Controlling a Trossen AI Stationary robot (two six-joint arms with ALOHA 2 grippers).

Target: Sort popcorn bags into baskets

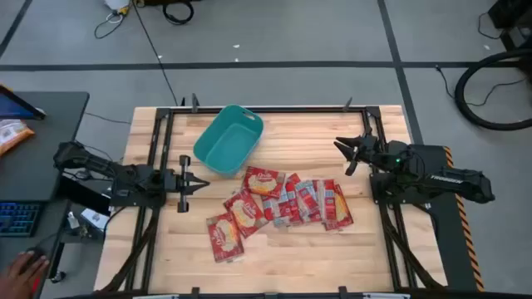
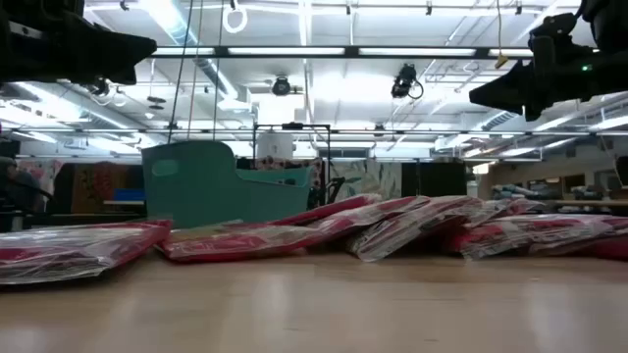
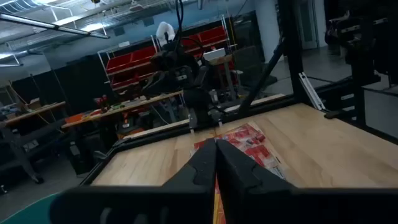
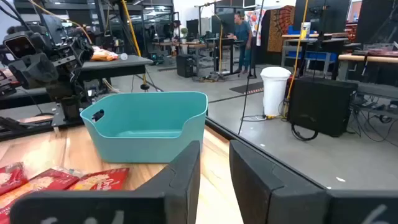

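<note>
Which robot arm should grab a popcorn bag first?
Probably the left. Its gripper hangs nearest the closest bag and beside the basket. The right gripper, jaws open, sits farther from the pile.

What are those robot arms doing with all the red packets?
They are meant to sort the popcorn bags into the teal basket, but nothing is held yet. The bags lie in a heap on the table. The left pincer is shut beside them; the right pincer hangs open. The basket looks empty.
</note>
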